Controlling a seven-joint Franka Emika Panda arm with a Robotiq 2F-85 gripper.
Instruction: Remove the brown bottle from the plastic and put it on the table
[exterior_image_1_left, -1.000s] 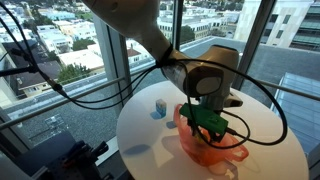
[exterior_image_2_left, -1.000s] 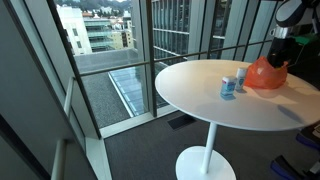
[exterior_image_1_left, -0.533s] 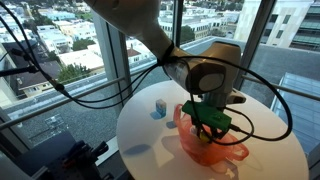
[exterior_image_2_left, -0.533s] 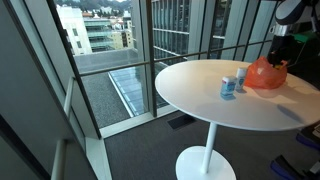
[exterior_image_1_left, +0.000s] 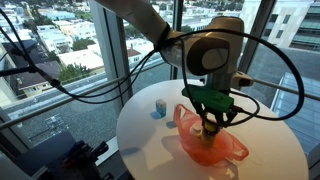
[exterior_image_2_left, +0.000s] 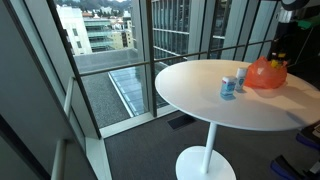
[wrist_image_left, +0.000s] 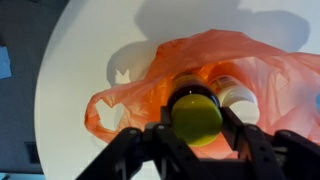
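Exterior views, room: window glass (exterior_image_2_left: 180, 30) well beyond the plastic bag (exterior_image_1_left: 205, 150).
Table (exterior_image_1_left: 150, 140): round, white, smooth; bare top beside the bag.
Plastic bag: orange, limp; expect clinging.
Brown bottle (wrist_image_left: 195, 115): upright, still partly inside the bag; rigid, probably light, slick.
Gripper (wrist_image_left: 196, 124): pinching the bottle near its cap, your best hold.

Our arm (exterior_image_1_left: 150, 22) arches in from above, wrist pointing straight down; our gripper (exterior_image_1_left: 211, 120) clamps its fingers (wrist_image_left: 150, 138) around the brown bottle (wrist_image_left: 196, 118).
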